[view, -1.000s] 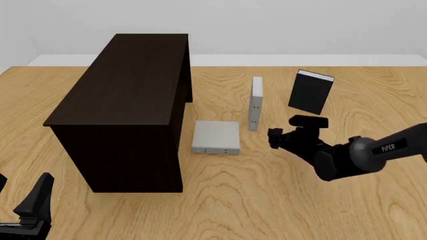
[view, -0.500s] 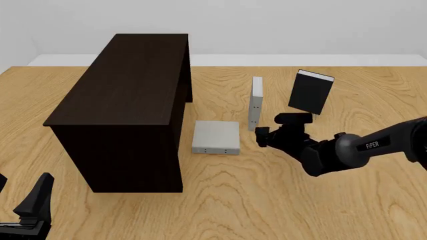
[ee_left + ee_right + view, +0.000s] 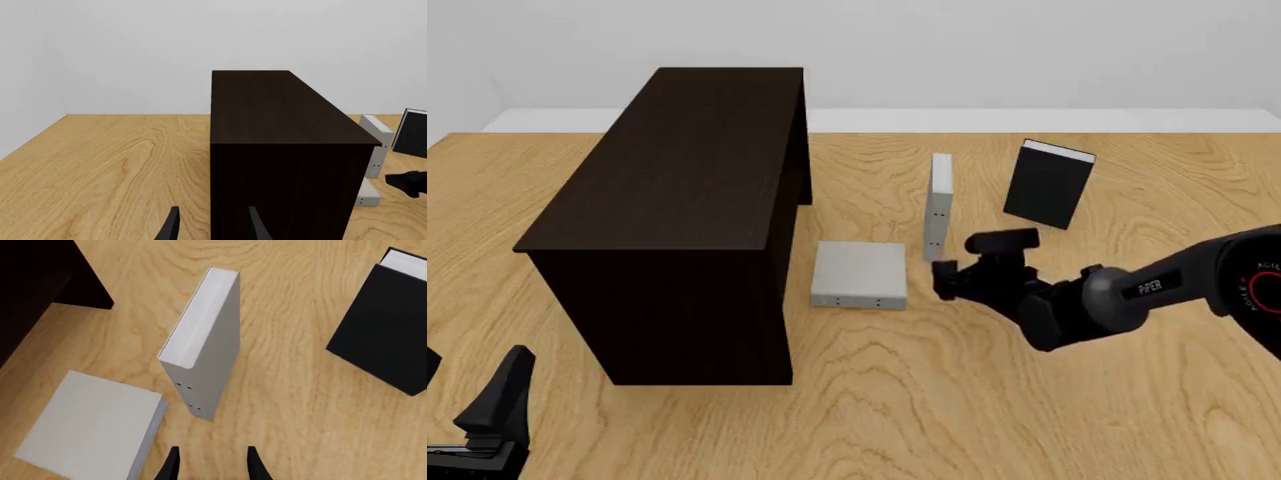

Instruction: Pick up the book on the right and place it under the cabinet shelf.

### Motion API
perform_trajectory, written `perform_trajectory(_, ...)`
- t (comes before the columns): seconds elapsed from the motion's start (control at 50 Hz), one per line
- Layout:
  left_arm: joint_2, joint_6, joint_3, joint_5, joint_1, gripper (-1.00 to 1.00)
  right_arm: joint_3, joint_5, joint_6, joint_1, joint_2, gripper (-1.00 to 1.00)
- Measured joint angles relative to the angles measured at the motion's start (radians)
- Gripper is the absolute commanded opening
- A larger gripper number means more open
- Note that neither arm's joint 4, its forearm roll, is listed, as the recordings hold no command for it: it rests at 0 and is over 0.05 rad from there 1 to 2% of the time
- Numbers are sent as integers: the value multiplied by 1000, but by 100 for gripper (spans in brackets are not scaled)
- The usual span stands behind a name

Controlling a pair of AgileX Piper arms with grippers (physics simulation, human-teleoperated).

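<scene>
The book (image 3: pixel 938 203) is the light-grey hardback standing upright on the table, right of the cabinet shelf (image 3: pixel 681 190). In the right wrist view the book (image 3: pixel 203 347) shows white page edges on top and small dark dots on its spine. My right gripper (image 3: pixel 945 277) is open, low over the table just in front of the book's near end, not touching it. Its fingertips (image 3: pixel 172 465) frame bare wood below the spine. My left gripper (image 3: pixel 481 390) stands open at the near left corner, facing the cabinet shelf (image 3: pixel 287 150).
A second grey book (image 3: pixel 858 273) lies flat beside the cabinet's near right corner, left of my right gripper. A black-covered book (image 3: pixel 1048 184) stands upright farther right and back. The cabinet's right side is open at floor level.
My right gripper has moved left and slightly forward, from right of the upright grey book to just in front of its near end. The left arm has not moved.
</scene>
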State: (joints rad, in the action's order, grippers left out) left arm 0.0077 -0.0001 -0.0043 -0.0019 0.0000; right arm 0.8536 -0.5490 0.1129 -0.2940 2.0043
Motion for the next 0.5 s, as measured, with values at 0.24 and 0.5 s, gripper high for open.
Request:
perform_trajectory(0.24, 0, 0, 0, 0, 0, 100, -24, -18, -79, 7, -8, 100)
perform_trajectory(0.5, 0, 0, 0, 0, 0, 100, -36, -24, -115, -6, -38, 100)
